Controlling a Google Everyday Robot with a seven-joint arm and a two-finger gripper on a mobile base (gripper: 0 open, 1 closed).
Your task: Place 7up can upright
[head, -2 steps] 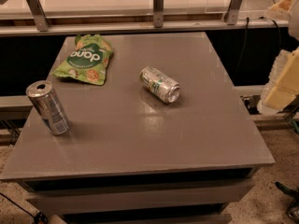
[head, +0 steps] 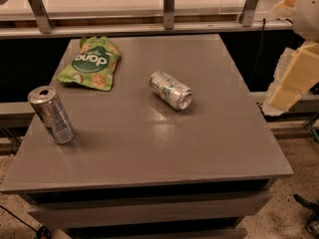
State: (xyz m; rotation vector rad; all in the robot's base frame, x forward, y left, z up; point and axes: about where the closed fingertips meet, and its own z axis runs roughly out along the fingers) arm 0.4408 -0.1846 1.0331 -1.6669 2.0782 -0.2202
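The 7up can (head: pixel 170 90), short and silver with green and white markings, lies on its side near the middle of the grey table (head: pixel 149 148), its top end pointing to the front right. My gripper (head: pixel 277 99) is at the lower end of the pale cream arm (head: pixel 298 71), off the table's right edge. It is well to the right of the can and touches nothing.
A taller, slim silver can with a blue-white label (head: pixel 51 114) stands upright near the table's left front. A green snack bag (head: pixel 91 62) lies flat at the back left. A metal rail with posts (head: pixel 168 6) runs behind the table.
The arm at the right has shifted slightly to the left. The cans and the bag have not moved.
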